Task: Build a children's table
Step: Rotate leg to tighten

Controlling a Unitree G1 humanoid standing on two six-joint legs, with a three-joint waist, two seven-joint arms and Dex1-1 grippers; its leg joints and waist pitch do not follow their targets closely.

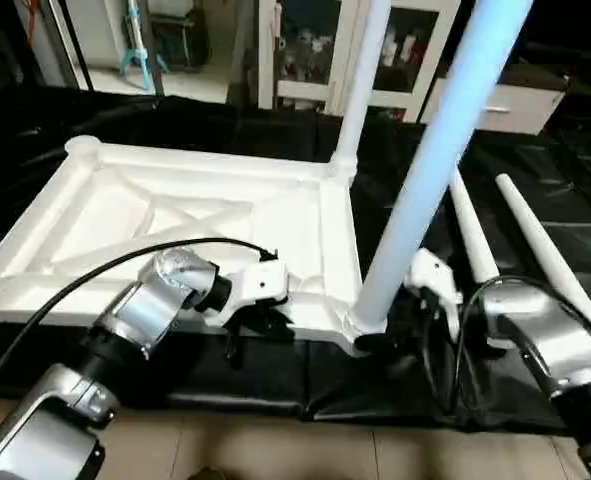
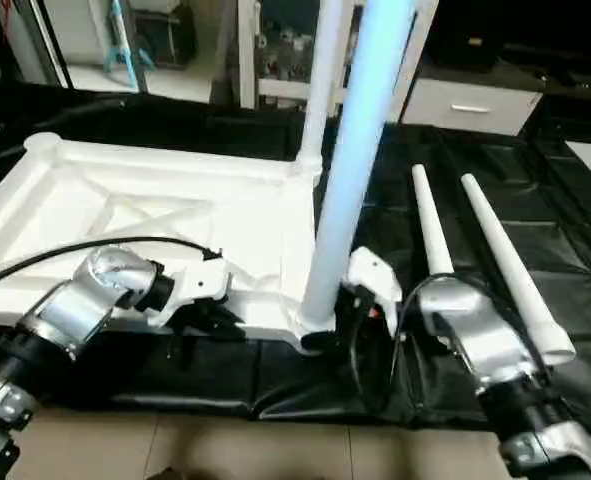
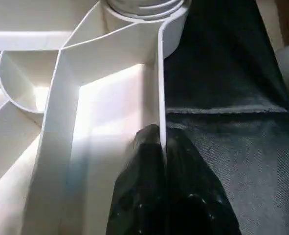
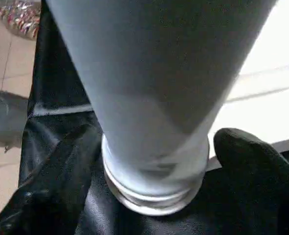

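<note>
Left eye view: the upturned table top (image 1: 175,215) lies on the black cloth (image 1: 535,190). At its near rim the left gripper (image 3: 162,161) pinches the edge; the right gripper (image 4: 156,161) clasps the near-corner leg (image 1: 430,170). One far-corner leg (image 1: 360,80) stands; two loose legs (image 1: 515,225) lie beyond, so I judge it half built.

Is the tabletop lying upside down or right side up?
Upside down: the tabletop shows its X-ribbed underside, and two legs stand up from its corners.
</note>
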